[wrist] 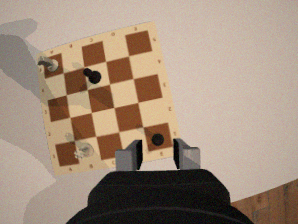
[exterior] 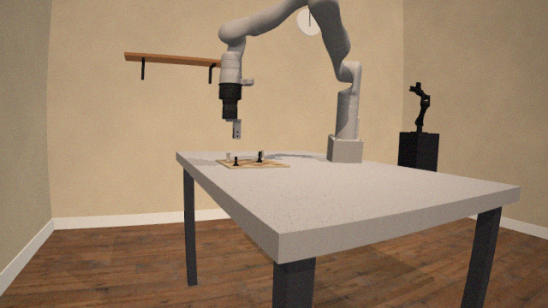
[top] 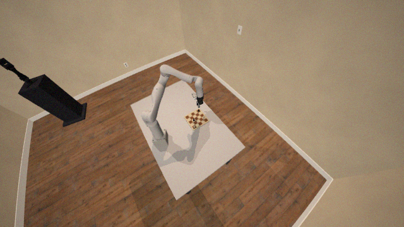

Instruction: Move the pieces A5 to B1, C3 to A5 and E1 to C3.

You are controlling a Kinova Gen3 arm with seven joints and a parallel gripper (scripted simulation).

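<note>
The small chessboard (top: 204, 120) (exterior: 274, 164) (wrist: 170, 99) lies on the white table. In the wrist view a black pawn (wrist: 157, 139) (exterior: 235, 161) stands on a corner square nearest my fingers. A taller black piece (wrist: 92, 75) (exterior: 259, 156) stands near the far left. A pale piece (wrist: 48, 64) is on the far left corner square and another pale piece (wrist: 83, 149) just right of the near left one. My gripper (wrist: 157, 149) (exterior: 236, 129) (top: 198, 105) hangs well above the board, over the black pawn's corner, fingers partly apart and empty.
The arm's base (exterior: 344, 149) stands on the table (exterior: 342, 192) to the right of the board. A black pedestal (exterior: 418, 150) with a dark figure stands to the right. A wooden shelf (exterior: 171, 59) hangs on the back wall.
</note>
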